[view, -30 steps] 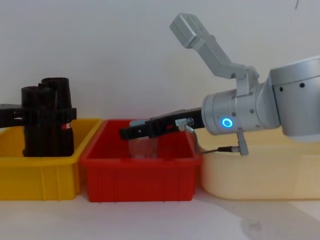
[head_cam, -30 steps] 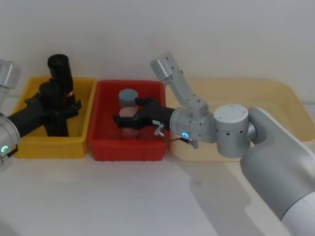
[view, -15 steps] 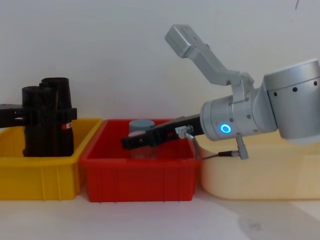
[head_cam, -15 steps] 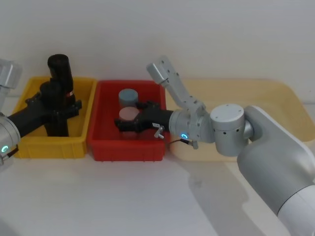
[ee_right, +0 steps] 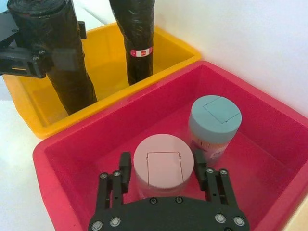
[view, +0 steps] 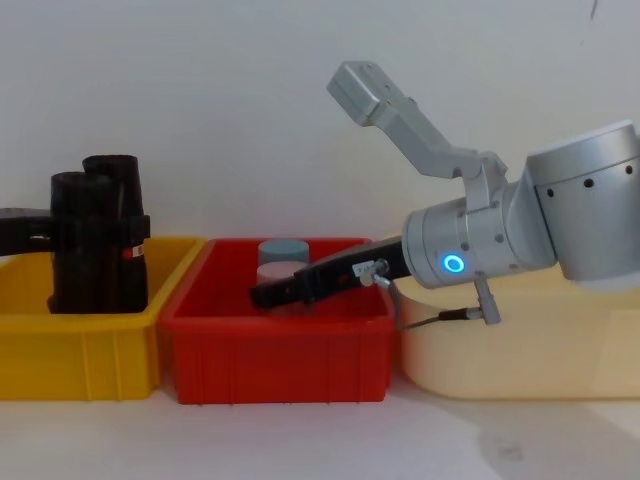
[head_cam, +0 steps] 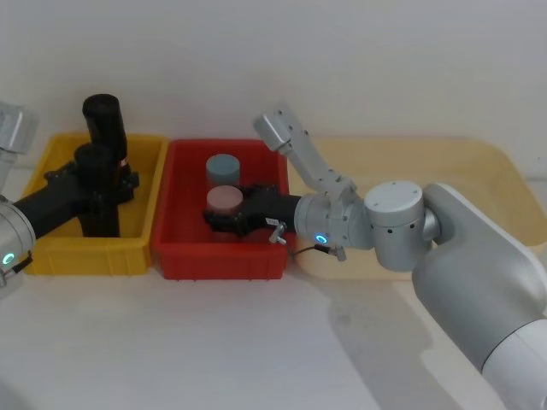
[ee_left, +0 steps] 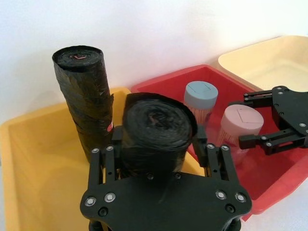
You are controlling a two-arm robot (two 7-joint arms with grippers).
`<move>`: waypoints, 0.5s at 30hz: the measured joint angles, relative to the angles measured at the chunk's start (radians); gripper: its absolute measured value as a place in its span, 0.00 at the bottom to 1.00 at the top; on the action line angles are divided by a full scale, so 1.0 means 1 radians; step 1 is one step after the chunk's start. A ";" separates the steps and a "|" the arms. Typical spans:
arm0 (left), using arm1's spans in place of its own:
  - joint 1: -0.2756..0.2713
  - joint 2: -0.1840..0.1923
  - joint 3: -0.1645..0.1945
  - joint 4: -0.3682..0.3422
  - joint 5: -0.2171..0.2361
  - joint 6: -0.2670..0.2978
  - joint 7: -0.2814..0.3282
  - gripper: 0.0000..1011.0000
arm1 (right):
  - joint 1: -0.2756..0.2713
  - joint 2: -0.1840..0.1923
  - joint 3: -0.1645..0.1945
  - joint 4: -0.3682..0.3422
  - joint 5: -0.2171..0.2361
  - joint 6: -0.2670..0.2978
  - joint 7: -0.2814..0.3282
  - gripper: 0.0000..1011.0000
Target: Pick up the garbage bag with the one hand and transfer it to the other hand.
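Table: white and smooth, carrying three containers in a row along its far side. A soft shadow of the right arm lies on it.
Room: a plain white wall stands close behind the containers.
Containers: yellow bin at the left, red bin just beside it in the middle, cream tray at the right, against the red bin.
Garbage bag: upright in the yellow bin, on the side nearer the robot, its lower end down inside the bin. Crinkled black plastic, no label seen.
Tagged roll: a second black roll, standing higher in the head view, upright just behind the garbage bag, with a small red-and-white tag.
Left hand: green-teal wrist ring. It reaches into the yellow bin from the left and is clenched on the garbage bag around its upper half, one finger pressed to each side.
Right hand: blue wrist ring. It sits low over the red bin, released, with fingers spread either side of the pink-lidded jar. Contact with the jar cannot be judged.
Blue-lidded jar: upright in the red bin, just behind the pink-lidded jar, towards the wall.
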 joint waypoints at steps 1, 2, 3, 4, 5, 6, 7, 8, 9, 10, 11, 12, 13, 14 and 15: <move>0.000 0.000 0.000 0.000 0.000 0.000 0.000 0.81 | 0.000 0.000 0.000 0.000 0.000 0.000 0.000 0.77; 0.000 0.000 0.000 0.000 0.000 0.000 0.000 0.78 | 0.001 0.000 0.000 0.002 -0.001 0.001 0.001 0.75; 0.000 0.000 0.000 0.000 0.000 0.000 0.000 0.74 | 0.001 0.000 0.000 0.002 -0.001 0.001 0.001 0.72; 0.000 0.000 0.000 0.000 0.000 0.000 0.000 0.71 | 0.001 0.000 0.000 0.003 -0.001 0.001 0.002 0.70; 0.000 0.000 0.000 0.000 0.000 0.000 0.000 0.69 | 0.002 0.000 0.000 0.003 -0.002 0.001 0.002 0.67; 0.000 0.000 0.000 0.000 0.000 0.000 0.000 0.68 | 0.002 0.000 0.000 0.003 -0.002 0.001 0.002 0.66; 0.000 0.000 0.000 0.000 0.000 0.000 0.000 0.63 | 0.002 -0.001 -0.001 0.004 -0.002 0.001 0.003 0.66; 0.000 0.000 0.000 0.000 0.000 0.000 0.000 0.59 | 0.002 -0.001 -0.001 0.004 -0.002 0.001 0.003 0.66; 0.000 0.000 0.000 0.000 0.000 0.000 0.000 0.55 | 0.002 -0.001 -0.001 0.004 -0.002 0.001 0.003 0.66; 0.000 0.000 0.000 0.000 0.000 0.000 0.000 0.55 | 0.002 -0.001 -0.001 0.005 -0.003 0.001 0.004 0.66; 0.000 0.000 0.000 0.000 0.000 0.000 0.000 0.52 | 0.002 -0.001 -0.001 0.005 -0.003 0.001 0.004 0.66; 0.000 0.000 0.000 0.000 0.000 0.000 0.000 0.51 | 0.003 -0.001 -0.001 0.006 -0.003 0.001 0.005 0.66; 0.000 0.000 0.000 0.000 0.000 0.000 0.000 0.50 | 0.003 -0.001 -0.001 0.006 -0.003 0.001 0.005 0.66; 0.000 0.000 0.000 0.000 0.000 0.000 0.000 0.49 | 0.003 -0.001 -0.001 0.006 -0.003 0.001 0.005 0.66; 0.000 0.000 0.000 0.000 0.000 0.000 0.000 0.48 | 0.003 -0.001 -0.001 0.006 -0.003 0.001 0.005 0.66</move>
